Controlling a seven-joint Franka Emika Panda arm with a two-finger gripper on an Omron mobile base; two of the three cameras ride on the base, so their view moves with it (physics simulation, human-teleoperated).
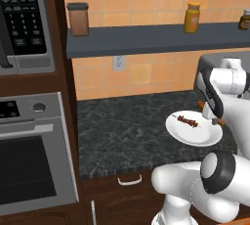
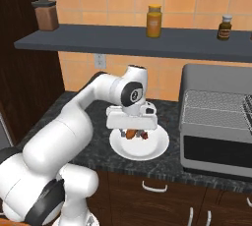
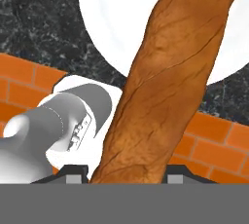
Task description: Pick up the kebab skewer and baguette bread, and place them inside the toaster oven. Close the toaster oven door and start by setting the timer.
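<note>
Baguette bread [image 3: 165, 86] sits gripped between gripper [image 2: 132, 134] jaws over white plate [image 2: 147, 151]; lift straight, avoid kebab skewer [image 1: 188, 120], carry right to toaster oven [image 2: 216, 122].

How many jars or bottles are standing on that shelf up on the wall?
3. A brown jar with a dark lid at the left end, a yellow-orange jar near the middle, and a small dark bottle toward the right. More may stand beyond the picture's right edge.

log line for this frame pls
phase: pick baguette | pincer: shut on baguette bread above plate | kebab skewer: on plate | toaster oven: not loaded
</note>
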